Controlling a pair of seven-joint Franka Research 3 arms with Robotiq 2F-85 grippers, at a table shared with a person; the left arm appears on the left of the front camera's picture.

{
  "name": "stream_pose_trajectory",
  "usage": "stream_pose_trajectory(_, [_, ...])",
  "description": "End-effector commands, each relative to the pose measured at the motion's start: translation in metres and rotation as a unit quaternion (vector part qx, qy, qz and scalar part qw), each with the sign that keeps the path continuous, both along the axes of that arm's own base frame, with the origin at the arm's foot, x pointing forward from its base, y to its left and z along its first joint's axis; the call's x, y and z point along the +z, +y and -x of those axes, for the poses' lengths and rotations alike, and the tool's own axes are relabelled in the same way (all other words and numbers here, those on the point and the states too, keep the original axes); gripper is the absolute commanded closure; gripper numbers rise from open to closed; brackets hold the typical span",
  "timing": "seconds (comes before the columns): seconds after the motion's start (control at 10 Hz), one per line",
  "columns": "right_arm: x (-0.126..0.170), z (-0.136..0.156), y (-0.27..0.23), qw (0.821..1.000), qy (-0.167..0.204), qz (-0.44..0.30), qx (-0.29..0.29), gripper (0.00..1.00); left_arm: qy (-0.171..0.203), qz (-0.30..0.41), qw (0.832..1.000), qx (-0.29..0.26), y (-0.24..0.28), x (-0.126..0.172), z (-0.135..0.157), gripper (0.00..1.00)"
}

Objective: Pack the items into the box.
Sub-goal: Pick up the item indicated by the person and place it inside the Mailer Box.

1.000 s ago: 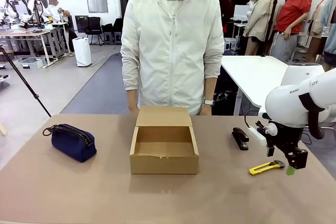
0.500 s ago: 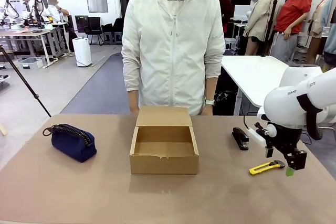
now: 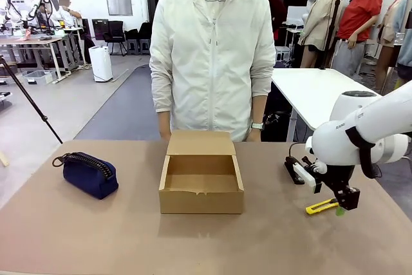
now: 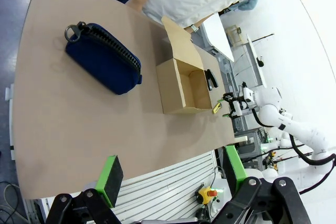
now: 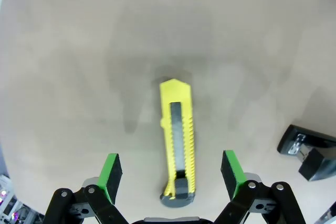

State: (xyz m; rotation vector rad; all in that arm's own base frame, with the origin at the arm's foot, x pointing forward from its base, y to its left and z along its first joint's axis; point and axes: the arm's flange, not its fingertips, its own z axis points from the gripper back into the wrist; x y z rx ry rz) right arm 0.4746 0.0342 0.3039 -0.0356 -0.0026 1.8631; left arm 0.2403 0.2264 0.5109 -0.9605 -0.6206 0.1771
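Note:
The brown cardboard box (image 3: 201, 201) stands open at mid-table, its flap lid folded back toward the person. A navy-blue pouch (image 3: 88, 174) lies to its left. On the right lies the yellow-and-black utility knife (image 3: 318, 207), with my right gripper (image 3: 343, 205) low over its right end. In the right wrist view the knife (image 5: 178, 140) lies lengthwise between the spread green pads (image 5: 111, 170), untouched, and the right gripper (image 5: 171, 169) is open. The black stapler (image 3: 291, 170) sits behind the arm. My left gripper (image 4: 171, 174) is open, high above the table's left, overlooking the pouch (image 4: 105, 59) and box (image 4: 169, 86).
A person in a white jacket (image 3: 212, 56) stands at the far edge behind the box, hands down by the table edge. Bare tabletop (image 3: 96, 230) lies in front of the box and pouch. The stapler (image 5: 308, 150) lies well behind the knife, with bare table between.
My right arm has moved left and lower, bringing its open gripper down over the knife. The box, pouch and stapler have not moved.

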Motion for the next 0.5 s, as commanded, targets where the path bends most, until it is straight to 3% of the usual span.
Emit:
stream_pose_trajectory(0.0, [-0.0124,-0.0147,-0.0037,1.0,-0.017,-0.017,-0.001,0.0,-0.013,0.004,1.0,-0.005,0.0007,-0.0006,-0.0004,0.0])
stream_pose_trajectory(0.4, [-0.0115,-0.0139,-0.0074,1.0,-0.015,-0.022,-0.01,0.0,-0.013,0.004,1.0,-0.005,0.0007,-0.0006,-0.0004,0.0])
